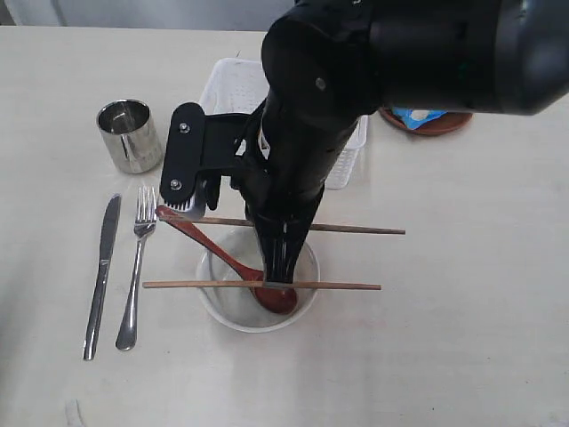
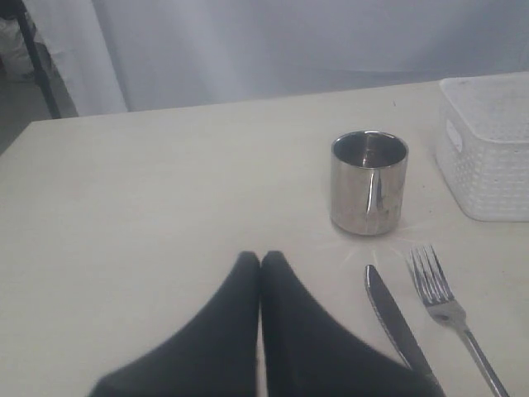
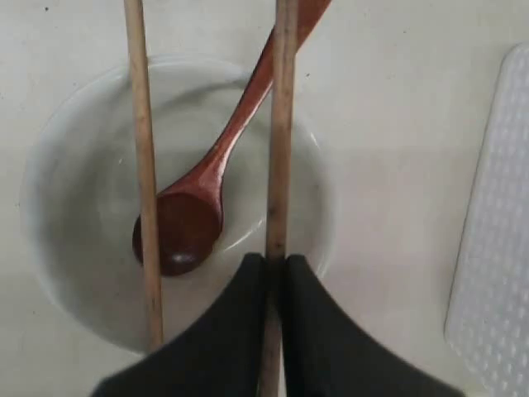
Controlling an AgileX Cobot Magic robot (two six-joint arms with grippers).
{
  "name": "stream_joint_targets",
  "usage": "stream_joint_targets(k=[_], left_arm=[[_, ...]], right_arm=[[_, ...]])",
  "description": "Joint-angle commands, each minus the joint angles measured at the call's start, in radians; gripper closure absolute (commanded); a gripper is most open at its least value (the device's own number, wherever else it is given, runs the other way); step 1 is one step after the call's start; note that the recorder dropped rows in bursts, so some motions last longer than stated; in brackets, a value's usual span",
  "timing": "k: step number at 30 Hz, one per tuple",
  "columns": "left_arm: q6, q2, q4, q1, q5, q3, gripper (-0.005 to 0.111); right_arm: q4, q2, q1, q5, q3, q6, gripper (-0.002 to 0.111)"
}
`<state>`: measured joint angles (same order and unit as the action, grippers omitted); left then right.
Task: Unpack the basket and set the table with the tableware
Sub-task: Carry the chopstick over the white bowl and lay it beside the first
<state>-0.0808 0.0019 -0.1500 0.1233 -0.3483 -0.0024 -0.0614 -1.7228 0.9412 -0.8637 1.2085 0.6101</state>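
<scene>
The right arm (image 1: 356, 71) is looming closest to the lens and hanging over the bowl (image 1: 218, 307), which is sitting on the table (image 1: 462, 311). The right pincer (image 3: 275, 265) is pressing its fingers together around the far chopstick (image 1: 356, 229), which is running out from between the tips and hanging in the air over the bowl's 12 o'clock rim. The near chopstick (image 1: 196, 285) is lying parallel to it across the 6 o'clock half. The spoon (image 1: 222, 253) is resting with its scoop inside the bowl and its handle pointing out toward 10 o'clock. At the bowl's 9 o'clock, the fork (image 1: 138, 267) and, further out, the knife (image 1: 102, 276) are lying side by side. The cup (image 1: 129, 135) is standing upright at 10 o'clock. The basket (image 1: 233, 84) is sitting at 12 o'clock, partly hidden by the arm. The plate (image 1: 444, 126) is lying at 2 o'clock, carrying a blue bag (image 1: 416, 115). The left pincer (image 2: 260, 263) is keeping its fingers together on nothing, up above the table.
</scene>
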Motion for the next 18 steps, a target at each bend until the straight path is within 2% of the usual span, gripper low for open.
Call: stream_joint_targets(k=[1,18], left_arm=[[-0.002,-0.002,-0.003,0.005,0.001,0.002,0.107],[-0.002,-0.002,-0.003,0.005,0.001,0.002,0.107]], right_arm=[[0.036,-0.006,0.005,0.012,0.0,0.063,0.109],[0.174,-0.006,0.005,0.025,-0.003,0.157,0.109]])
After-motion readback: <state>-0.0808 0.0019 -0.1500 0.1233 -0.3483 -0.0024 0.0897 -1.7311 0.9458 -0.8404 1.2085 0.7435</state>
